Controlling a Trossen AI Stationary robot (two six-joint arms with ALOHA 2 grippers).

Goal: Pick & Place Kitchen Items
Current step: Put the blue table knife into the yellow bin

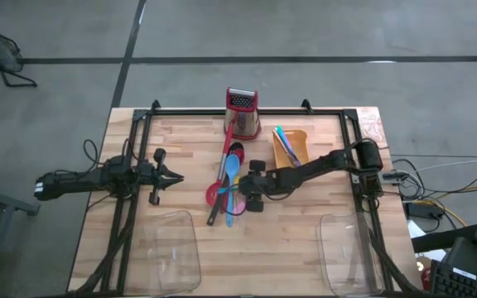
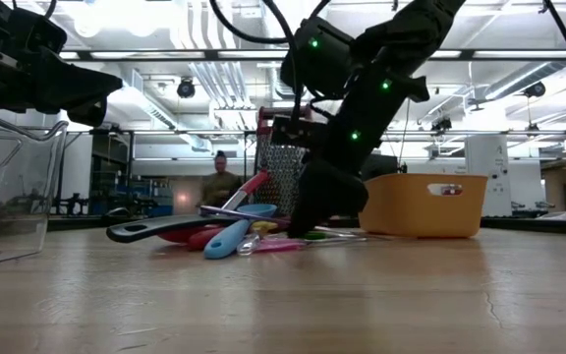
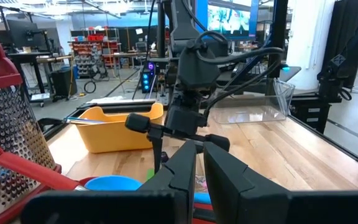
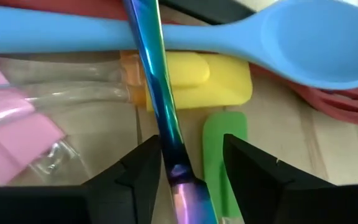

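Observation:
A pile of kitchen items lies mid-table: a blue spoon (image 1: 232,170), a red spoon (image 1: 215,194) and a black ladle (image 1: 219,207). My right gripper (image 1: 240,197) is down on the pile's right side, open. In the right wrist view its fingers (image 4: 143,174) straddle a shiny blue-purple stick (image 4: 166,130) and a green piece (image 4: 224,146). A yellow piece (image 4: 219,78) and pink pieces (image 4: 17,134) lie beyond them. My left gripper (image 1: 176,176) hovers shut at the table's left, pointing at the pile. My right gripper comes at the pile slanting down from the table's right. The blue-purple stick (image 4: 178,168) runs close along the inner side of one finger, but I cannot tell whether the finger touches it. The stick lies across the blue spoon and the yellow piece, and the green piece lies flat on the table.
A metal grater with a red handle (image 1: 243,112) stands at the far edge. An orange bin (image 1: 292,149) holding thin coloured sticks sits right of the pile. Two clear plastic trays (image 1: 172,248) (image 1: 350,248) lie near the front edge, left and right.

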